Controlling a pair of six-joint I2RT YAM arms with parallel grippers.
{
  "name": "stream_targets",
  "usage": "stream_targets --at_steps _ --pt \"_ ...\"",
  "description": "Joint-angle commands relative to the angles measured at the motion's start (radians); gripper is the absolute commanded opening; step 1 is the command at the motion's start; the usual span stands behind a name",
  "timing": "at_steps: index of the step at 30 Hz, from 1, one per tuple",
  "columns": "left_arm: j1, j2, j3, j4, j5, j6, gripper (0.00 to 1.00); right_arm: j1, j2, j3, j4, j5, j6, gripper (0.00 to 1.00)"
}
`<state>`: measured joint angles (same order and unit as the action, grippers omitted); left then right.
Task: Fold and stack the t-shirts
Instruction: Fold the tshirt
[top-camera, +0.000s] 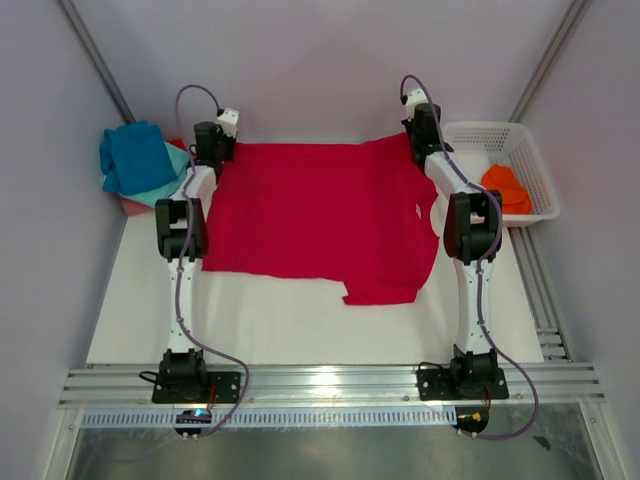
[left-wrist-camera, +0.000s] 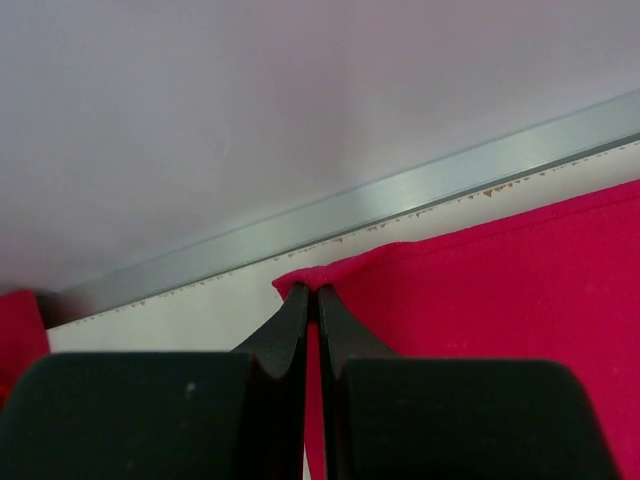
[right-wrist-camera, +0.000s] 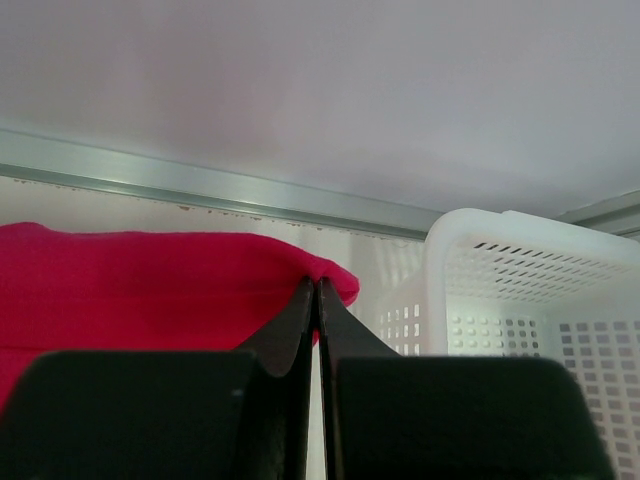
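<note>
Here the crimson t-shirt (top-camera: 310, 215) lies spread on the bench (top-camera: 280, 325); the left jaws clench its far-left corner, the right jaws its far-right corner.

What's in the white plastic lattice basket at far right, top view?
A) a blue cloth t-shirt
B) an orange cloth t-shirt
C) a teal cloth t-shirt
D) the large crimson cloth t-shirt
B: a crumpled orange cloth t-shirt lies inside the white plastic lattice basket. The blue cloth t-shirt sits in the pile at far left, and the large crimson cloth t-shirt is spread on the table.
</note>
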<state>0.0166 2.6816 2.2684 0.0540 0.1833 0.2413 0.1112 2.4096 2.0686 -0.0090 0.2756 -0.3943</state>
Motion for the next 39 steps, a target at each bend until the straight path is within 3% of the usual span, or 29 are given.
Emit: stream_targets --at_steps 1,17,26,39 --pt "-0.006 -0.009 -0.010 0.208 -0.093 0.084 0.00 0.004 -0.007 0.044 0.060 0.046 -0.015 0.03" --pt "-0.024 0.066 0.011 0.483 -0.252 0.150 0.00 0.010 0.011 0.064 0.073 0.140 -0.023 0.03" --pt "0.011 0.060 0.019 0.405 -0.334 0.125 0.00 -0.014 0.006 0.081 0.017 0.200 0.032 0.03" --pt "0.046 -0.012 -0.092 0.428 -0.320 0.147 0.00 -0.038 -0.024 0.042 0.001 0.223 0.014 0.03"
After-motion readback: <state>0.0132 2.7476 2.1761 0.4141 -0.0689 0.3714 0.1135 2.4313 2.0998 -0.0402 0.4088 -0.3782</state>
